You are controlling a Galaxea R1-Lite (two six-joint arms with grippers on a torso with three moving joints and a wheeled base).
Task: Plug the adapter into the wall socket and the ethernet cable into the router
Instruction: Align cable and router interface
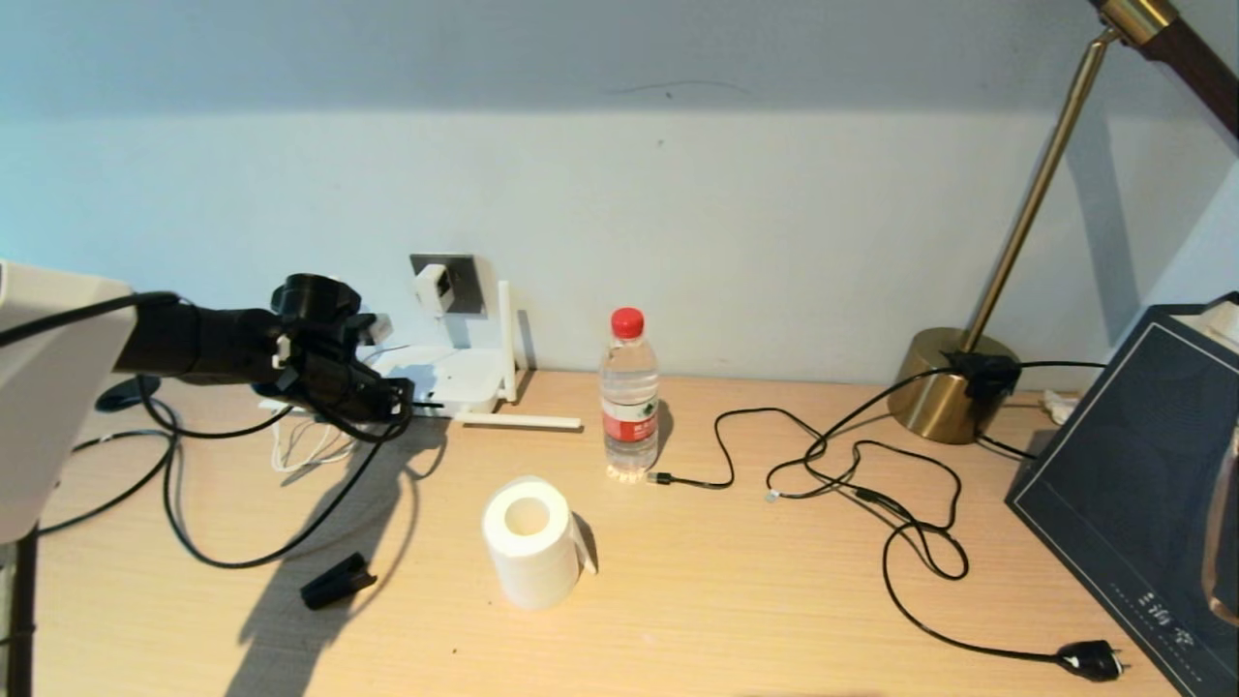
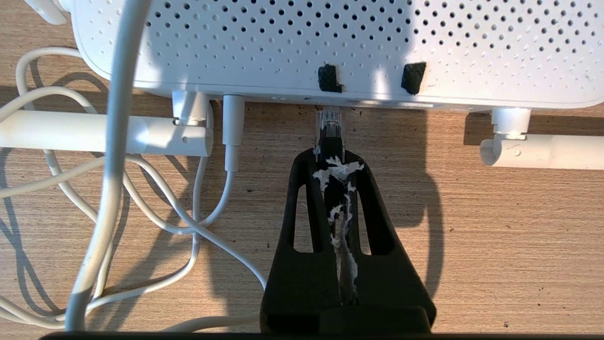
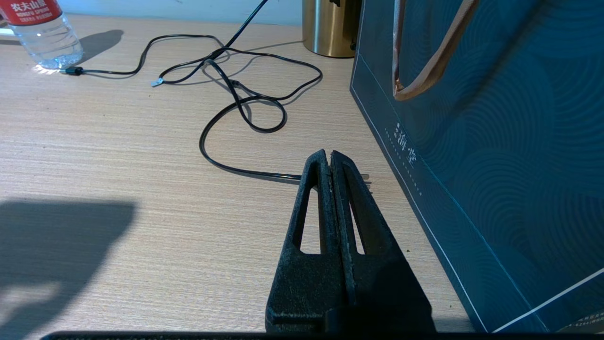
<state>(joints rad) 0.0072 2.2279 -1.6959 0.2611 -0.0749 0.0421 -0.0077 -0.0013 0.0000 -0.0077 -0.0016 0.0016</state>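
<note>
The flat white rectangular router, with its slim stick antennas, serves as the landmark. On the wall just behind it, the small white cube-shaped adapter already sits in the square dark grey wall socket, so that half of the task looks done.

The left gripper is just in front of the router's front edge, its black fingers pinched together on the thin black ethernet cable. The cable's clear plug end sticks out past the fingertips and points at the router's front edge, its tip just at or barely inside the opening; the port itself is hidden under the lip.

To finish well, the left arm should probably keep the plug level and square to the router's edge and push straight in, without sideways drift, since the light router could slide back toward the wall. It should let go only once the plug seems seated.

The right gripper is parked well away from the router, fingers closed on nothing, beside a dark blue paper bag.
</note>
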